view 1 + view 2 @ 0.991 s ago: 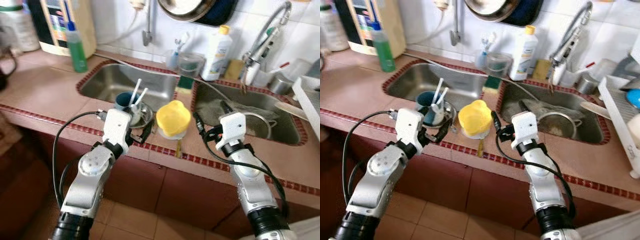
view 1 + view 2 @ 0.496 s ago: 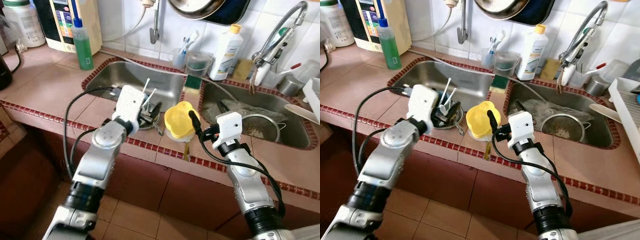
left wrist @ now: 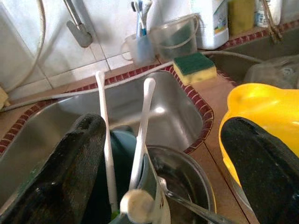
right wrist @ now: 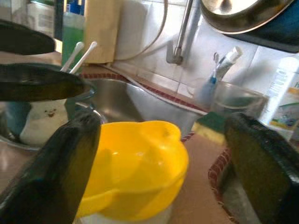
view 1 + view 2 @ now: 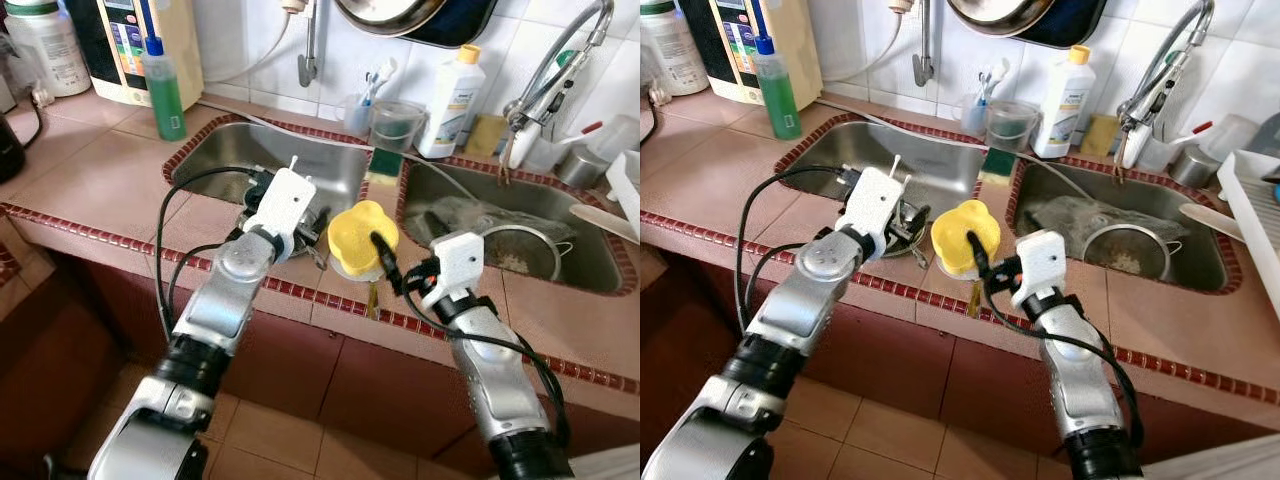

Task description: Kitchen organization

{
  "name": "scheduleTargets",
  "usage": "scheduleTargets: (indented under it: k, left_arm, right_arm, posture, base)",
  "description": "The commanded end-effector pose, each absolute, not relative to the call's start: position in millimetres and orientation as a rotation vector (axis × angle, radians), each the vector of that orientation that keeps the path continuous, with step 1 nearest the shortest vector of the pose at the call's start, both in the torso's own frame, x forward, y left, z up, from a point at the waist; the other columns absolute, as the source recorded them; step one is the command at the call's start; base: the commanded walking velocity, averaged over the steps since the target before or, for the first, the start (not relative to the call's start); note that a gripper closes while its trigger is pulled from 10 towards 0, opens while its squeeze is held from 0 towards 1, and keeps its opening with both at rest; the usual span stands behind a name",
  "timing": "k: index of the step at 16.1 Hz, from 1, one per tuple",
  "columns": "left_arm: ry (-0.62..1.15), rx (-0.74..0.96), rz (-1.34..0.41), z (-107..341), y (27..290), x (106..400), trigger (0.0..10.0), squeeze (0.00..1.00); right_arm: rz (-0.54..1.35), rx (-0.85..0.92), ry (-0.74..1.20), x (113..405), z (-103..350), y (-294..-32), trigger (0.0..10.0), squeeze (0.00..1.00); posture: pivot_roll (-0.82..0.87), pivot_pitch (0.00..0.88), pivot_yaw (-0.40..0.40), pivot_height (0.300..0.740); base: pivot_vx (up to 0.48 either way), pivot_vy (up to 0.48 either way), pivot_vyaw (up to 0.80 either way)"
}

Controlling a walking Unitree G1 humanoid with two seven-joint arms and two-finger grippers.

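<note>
- Tiled counter (image 5: 90,190): carried two steel sinks, the left sink (image 5: 265,160) and the right sink (image 5: 520,225).
- Yellow bowl (image 5: 362,232): sat on the counter strip between the sinks.
- Metal bowl (image 3: 187,186): stood just beside the yellow bowl and held a teal cup (image 3: 122,154) with two white utensils (image 3: 142,126).
- Left gripper (image 3: 163,168): fingers spread wide, over the metal bowl.
- Right gripper (image 4: 159,154): fingers wide apart, facing the yellow bowl.
</note>
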State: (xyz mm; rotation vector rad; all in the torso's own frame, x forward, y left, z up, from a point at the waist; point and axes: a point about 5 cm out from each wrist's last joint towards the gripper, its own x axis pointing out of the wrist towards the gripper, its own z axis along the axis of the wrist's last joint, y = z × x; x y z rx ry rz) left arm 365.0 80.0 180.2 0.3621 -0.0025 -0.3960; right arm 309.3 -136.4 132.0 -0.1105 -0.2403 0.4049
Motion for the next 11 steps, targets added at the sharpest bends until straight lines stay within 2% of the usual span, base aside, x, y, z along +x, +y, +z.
scheduleTargets:
  k: [1, 11]
  left_arm:
    - [-0.019, 0.370, -0.389, 186, 75, 369, 10.0, 0.00]
    - [0.020, 0.363, -0.324, 187, 71, 385, 10.0, 0.00]
  right_arm:
    - [0.427, -0.130, -0.241, 307, 134, -137, 10.0, 0.00]
    - [0.456, -0.134, -0.225, 302, 133, -130, 10.0, 0.00]
  posture:
    - [-0.04, 0.000, -0.050, 0.740]
    - [-0.06, 0.000, -0.032, 0.740]
  base:
    - [0.000, 0.000, 0.00]
    - [0.000, 0.000, 0.00]
